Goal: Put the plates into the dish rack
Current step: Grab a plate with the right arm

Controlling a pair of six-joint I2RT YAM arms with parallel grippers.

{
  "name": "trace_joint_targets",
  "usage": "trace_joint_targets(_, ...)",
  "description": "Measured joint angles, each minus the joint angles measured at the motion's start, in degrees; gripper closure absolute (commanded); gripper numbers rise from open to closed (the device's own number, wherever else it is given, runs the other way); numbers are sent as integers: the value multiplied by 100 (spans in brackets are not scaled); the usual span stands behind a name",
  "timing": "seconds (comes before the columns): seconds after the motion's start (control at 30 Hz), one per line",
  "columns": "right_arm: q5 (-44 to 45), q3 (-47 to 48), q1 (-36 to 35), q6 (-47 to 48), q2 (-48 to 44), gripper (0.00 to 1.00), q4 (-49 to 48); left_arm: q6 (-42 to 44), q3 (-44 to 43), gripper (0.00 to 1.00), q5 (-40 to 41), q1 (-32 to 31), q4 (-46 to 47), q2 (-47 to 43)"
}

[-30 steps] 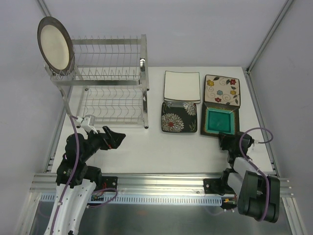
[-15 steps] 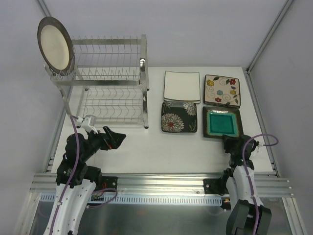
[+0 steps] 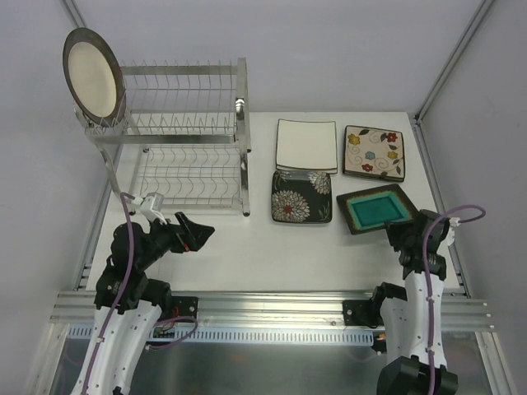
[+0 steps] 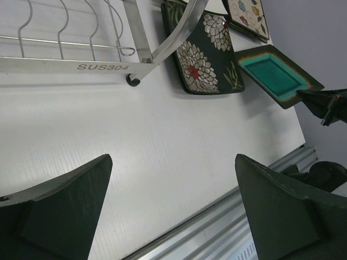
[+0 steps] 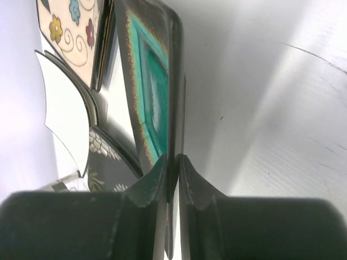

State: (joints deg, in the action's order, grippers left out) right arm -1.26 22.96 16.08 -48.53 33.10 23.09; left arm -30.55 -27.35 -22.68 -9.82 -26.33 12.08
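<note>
The teal-centred dark square plate (image 3: pixel 377 208) (image 5: pixel 152 81) sits skewed at the table's right, and my right gripper (image 3: pixel 409 234) (image 5: pixel 172 162) is shut on its near right rim. In the left wrist view that plate (image 4: pixel 274 73) looks tilted, its gripped corner raised. The black chrysanthemum plate (image 3: pixel 301 197), white square plate (image 3: pixel 306 146) and flowered cream plate (image 3: pixel 375 152) lie flat beside it. A round cream plate (image 3: pixel 92 74) stands in the upper left of the dish rack (image 3: pixel 185 140). My left gripper (image 3: pixel 198 233) (image 4: pixel 173 206) hangs open and empty in front of the rack.
The rack's lower frame and foot (image 4: pixel 81 66) lie just ahead of my left fingers. A metal rail (image 3: pixel 263 300) runs along the table's near edge. Frame posts (image 3: pixel 457 58) rise at the back corners.
My right gripper has closed on the teal plate's rim and swung right, turning the plate askew and away from the black plate. The left arm has barely moved.
</note>
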Motion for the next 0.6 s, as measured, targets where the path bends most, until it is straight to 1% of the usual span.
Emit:
trace_joint_targets(0.17,-15,776,-59,577,219,100,717,-225,-138,4,-293,0,-4,396)
trace_joint_targets(0.43,-310,1613,-168,1224,363,100,1279,-608,-638,4,-745,0,127,1040)
trace_joint_targets(0.6,-667,2129,-341,1547,483,100,1556,-929,-765,4,-914,0,334,1228)
